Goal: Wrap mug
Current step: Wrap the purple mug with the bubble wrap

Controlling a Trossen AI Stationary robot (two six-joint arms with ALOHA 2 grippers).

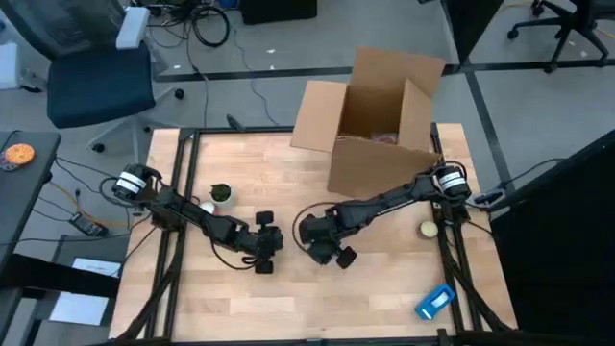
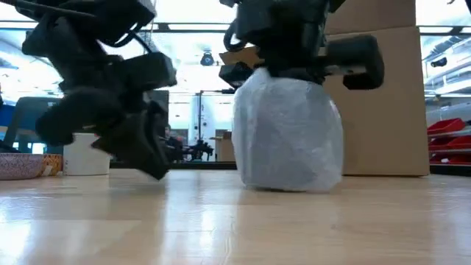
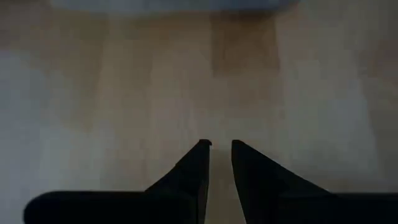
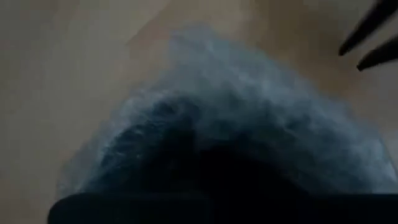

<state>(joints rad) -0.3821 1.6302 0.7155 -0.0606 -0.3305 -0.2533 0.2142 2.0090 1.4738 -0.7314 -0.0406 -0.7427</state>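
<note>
My left pincer (image 3: 221, 144) is low over the bare wooden table (image 1: 288, 303), a little left of the table's middle; its two fingers are almost together, with only a thin gap and nothing between them. Just beside it, to the right, my right pincer (image 1: 322, 245) sits on top of the mug wrapped in bubble wrap (image 2: 288, 132), which stands upright on the table. I cannot tell how wide this pincer is. Behind the bundle stands an open cardboard box (image 1: 380, 120), and far left a small white cup (image 2: 87, 156).
</note>
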